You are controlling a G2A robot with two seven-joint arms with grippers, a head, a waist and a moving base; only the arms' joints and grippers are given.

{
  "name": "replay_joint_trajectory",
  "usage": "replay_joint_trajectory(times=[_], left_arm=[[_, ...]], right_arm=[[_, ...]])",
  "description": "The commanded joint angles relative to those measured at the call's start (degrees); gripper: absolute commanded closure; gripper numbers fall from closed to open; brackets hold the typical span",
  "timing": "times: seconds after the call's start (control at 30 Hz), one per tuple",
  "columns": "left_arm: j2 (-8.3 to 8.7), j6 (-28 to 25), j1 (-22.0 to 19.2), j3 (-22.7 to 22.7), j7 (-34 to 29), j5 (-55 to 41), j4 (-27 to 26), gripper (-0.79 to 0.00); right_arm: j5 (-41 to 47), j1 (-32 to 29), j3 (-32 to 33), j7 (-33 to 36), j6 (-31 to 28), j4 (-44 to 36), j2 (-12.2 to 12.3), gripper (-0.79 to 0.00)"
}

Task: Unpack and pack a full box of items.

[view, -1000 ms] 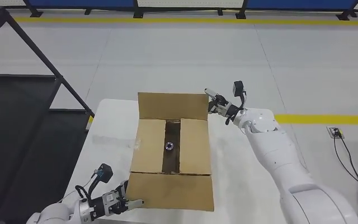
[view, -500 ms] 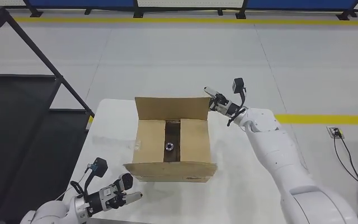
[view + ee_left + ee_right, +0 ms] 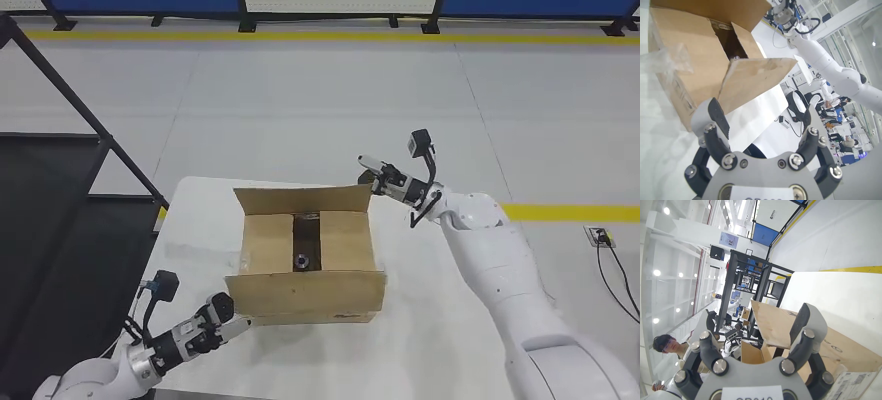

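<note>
Table (image 3: 430,320) carries the cardboard box (image 3: 345,245) at its middle, two side flaps lying inward with a dark gap between them. Far flap (image 3: 300,198) and near flap (image 3: 305,292) stand raised. Right gripper (image 3: 372,172) sits at the far flap's right corner, fingers spread wide, the flap's edge between them and against one pad (image 3: 798,322), unclamped. Left gripper (image 3: 232,322) is by the box's near left corner, equally wide open, holding nothing. Small round item (image 3: 300,262) lies inside the gap
</note>
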Motion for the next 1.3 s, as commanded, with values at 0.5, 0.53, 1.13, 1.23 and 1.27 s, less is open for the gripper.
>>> replay_joint_trajectory(times=[0.5, 0.53, 1.13, 1.23, 1.27], left_arm=[[-0.74, 10.5, -3.6, 9.3, 11.9, 15.3, -1.6, -0.785], [-0.77, 10.7, -3.9, 9.6, 12.1, 15.3, -1.4, -0.785], [-1.16, 17.3, -7.9, 13.9, 13.4, 18.2, 0.2, -0.785], [-1.17, 17.7, -7.8, 14.1, 13.4, 18.3, -0.3, -0.785], [-1.18, 17.9, -7.8, 14.1, 13.4, 18.3, -0.4, -0.785]], right_arm=[[-3.4, -3.9, -1.6, 7.2, 20.8, -16.3, 1.9, -0.785], [-3.7, -4.1, -1.9, 7.1, 22.9, -16.8, 1.9, -0.785], [-1.2, -7.1, -3.7, 7.1, 41.6, -19.0, 2.5, -0.785], [-0.9, -8.4, -3.4, 8.3, 40.9, -19.7, 2.9, -0.785], [-0.9, -8.9, -3.1, 8.5, 40.6, -20.0, 3.1, -0.785]])
